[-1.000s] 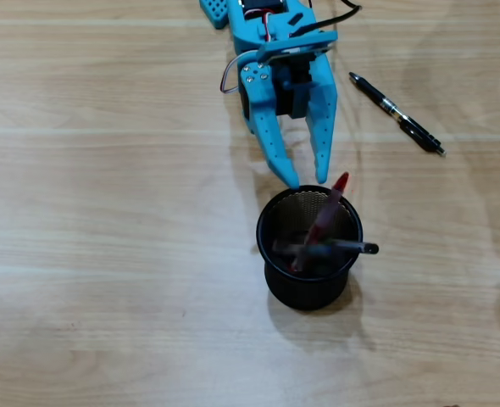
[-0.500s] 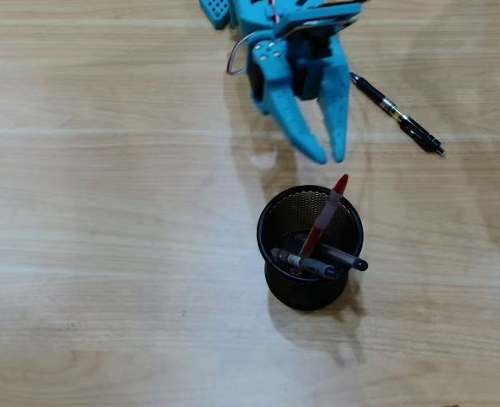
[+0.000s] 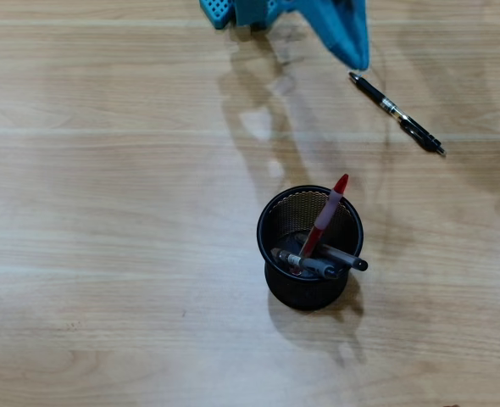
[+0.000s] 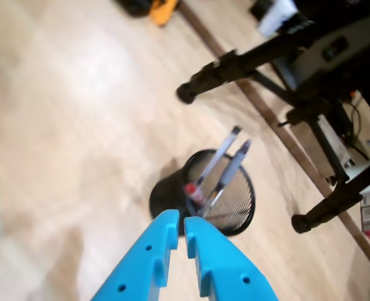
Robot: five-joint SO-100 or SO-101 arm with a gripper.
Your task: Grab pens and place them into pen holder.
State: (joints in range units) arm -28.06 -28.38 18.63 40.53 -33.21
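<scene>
Overhead view: bench carries the pen holder right of centre | gripper at far edge, empty, fingers nearly pressed together | red pen and two others in holder | black pen lies near far-right corner.

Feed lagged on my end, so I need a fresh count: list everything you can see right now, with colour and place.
Pen holder: one, black wire mesh, upright at centre of the table in the overhead view.
Pens in the holder: three; a red pen leaning over the rim, two darker pens lying across the inside.
Black pen: one, lying on the table at upper right of the overhead view, outside the holder.
Table: one, light wood.
Dark stand legs: on the table near its edge, wrist view.
Gripper: one, blue, empty, fingertips nearly together.
</scene>
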